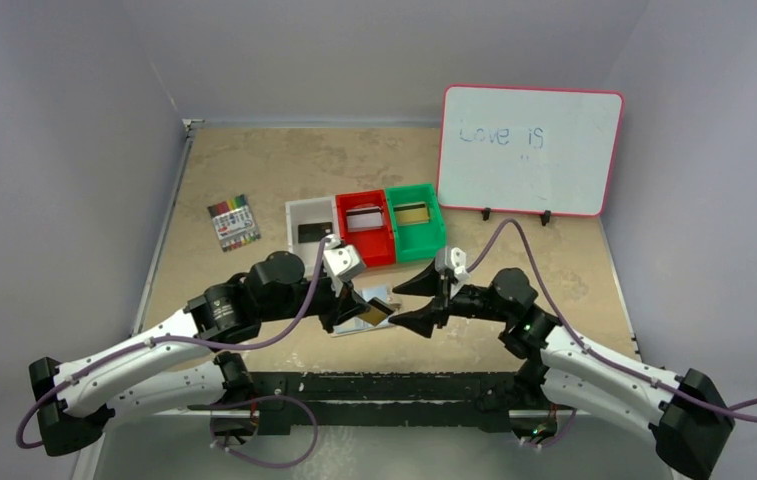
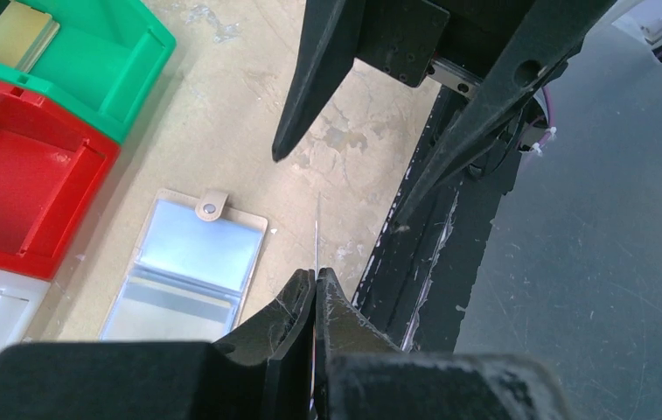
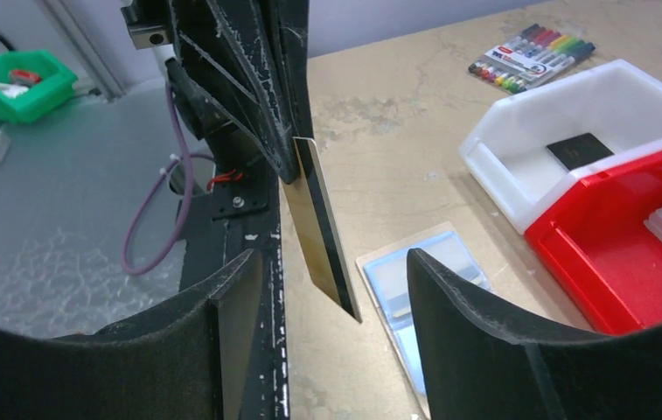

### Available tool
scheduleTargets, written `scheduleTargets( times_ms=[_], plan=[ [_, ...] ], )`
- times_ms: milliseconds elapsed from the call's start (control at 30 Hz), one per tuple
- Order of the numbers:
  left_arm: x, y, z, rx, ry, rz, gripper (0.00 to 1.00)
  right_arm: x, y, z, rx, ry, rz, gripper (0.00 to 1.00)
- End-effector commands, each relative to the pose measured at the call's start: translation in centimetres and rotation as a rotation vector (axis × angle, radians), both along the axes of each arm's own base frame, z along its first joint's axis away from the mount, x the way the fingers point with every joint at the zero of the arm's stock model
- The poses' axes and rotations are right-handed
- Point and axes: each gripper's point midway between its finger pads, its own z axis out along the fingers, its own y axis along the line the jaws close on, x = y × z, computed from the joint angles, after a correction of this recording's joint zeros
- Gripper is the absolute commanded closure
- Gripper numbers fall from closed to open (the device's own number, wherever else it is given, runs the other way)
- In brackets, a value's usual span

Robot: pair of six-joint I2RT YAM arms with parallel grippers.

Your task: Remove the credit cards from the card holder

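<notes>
My left gripper [image 1: 352, 305] [image 2: 317, 276] is shut on a gold credit card with a dark stripe [image 1: 376, 312] [image 3: 318, 227]. It holds the card on edge above the table, and in the left wrist view the card [image 2: 318, 232] shows only as a thin line. My right gripper [image 1: 399, 306] [image 3: 336, 306] is open. Its fingers [image 2: 318, 79] stand on either side of the card's free end without touching it. The card holder [image 1: 356, 325] [image 2: 189, 262] [image 3: 414, 289] lies open and flat below, pale blue inside, snap tab at one edge.
A white bin [image 1: 297, 212] holds a black card [image 1: 314, 232] [image 3: 581, 150]. Beside it a red bin [image 1: 386, 245] holds a silver card [image 1: 364, 218], and a green bin [image 1: 432, 232] holds a gold card [image 1: 412, 213]. Markers [image 1: 233, 222] lie to the left. A whiteboard [image 1: 529, 150] stands at the back right.
</notes>
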Motion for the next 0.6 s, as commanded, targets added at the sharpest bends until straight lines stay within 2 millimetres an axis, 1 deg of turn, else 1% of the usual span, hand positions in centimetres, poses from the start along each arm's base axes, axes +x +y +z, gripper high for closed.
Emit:
scheduleTargets(
  times_ms=[0,67,133,200,333,567],
  plan=[
    [0.1,-0.8,2.0,-0.084,-0.057,-0.029,1.00,-0.3,1.1,2.2,-0.012,-0.178,0.096,0.37],
    [0.1,-0.8,2.0,-0.084,-0.062,-0.033,1.00,-0.1,1.4,1.9,-0.029,-0.170,0.103,0.40],
    [0.1,-0.8,2.0,-0.083,-0.069,-0.040,1.00,-0.4,1.5,1.9,-0.015,-0.171,0.125,0.41],
    [-0.1,-0.7,1.8,-0.080,-0.067,-0.044,1.00,-0.9,1.5,2.2,0.006,-0.189,0.153,0.48],
    [-0.5,-0.8,1.6,-0.079,-0.054,-0.061,1.00,-1.1,1.6,2.1,0.004,-0.180,0.167,0.56],
    [-0.5,-0.9,1.7,-0.082,-0.057,-0.067,1.00,-2.0,1.7,2.6,0.029,-0.195,0.222,0.60]
  ],
)
